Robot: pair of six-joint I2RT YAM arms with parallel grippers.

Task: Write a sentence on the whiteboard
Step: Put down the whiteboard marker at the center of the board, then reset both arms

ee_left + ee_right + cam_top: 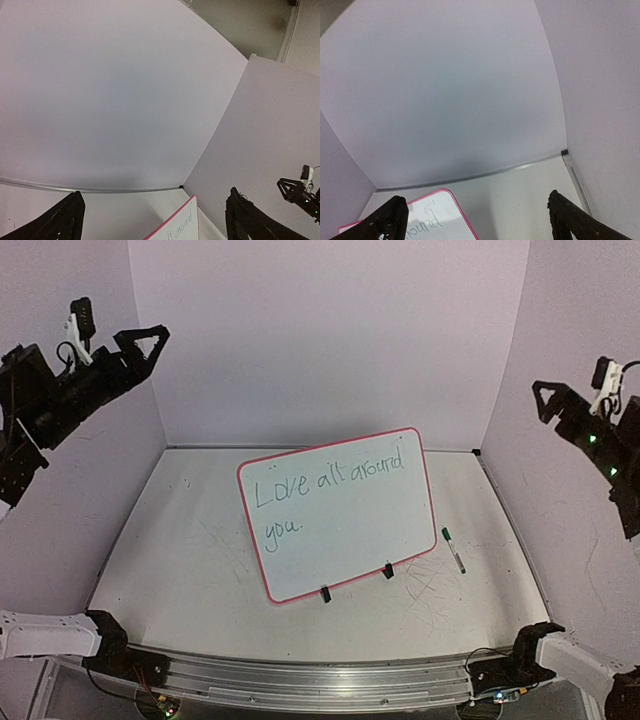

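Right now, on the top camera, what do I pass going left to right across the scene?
left gripper, raised and open → whiteboard with its green sentence → marker lying on the table just right of the board → right gripper, raised and open.

White surface (pixel 170 570), scuffed, with grey scribble marks (pixel 432 588) toward its near right. One marker (pixel 453 549), white barrel and green cap, lies flat on the right side. Pale lilac walls (pixel 330 330) enclose three sides. Metal rail (pixel 320 677) runs along the near edge.
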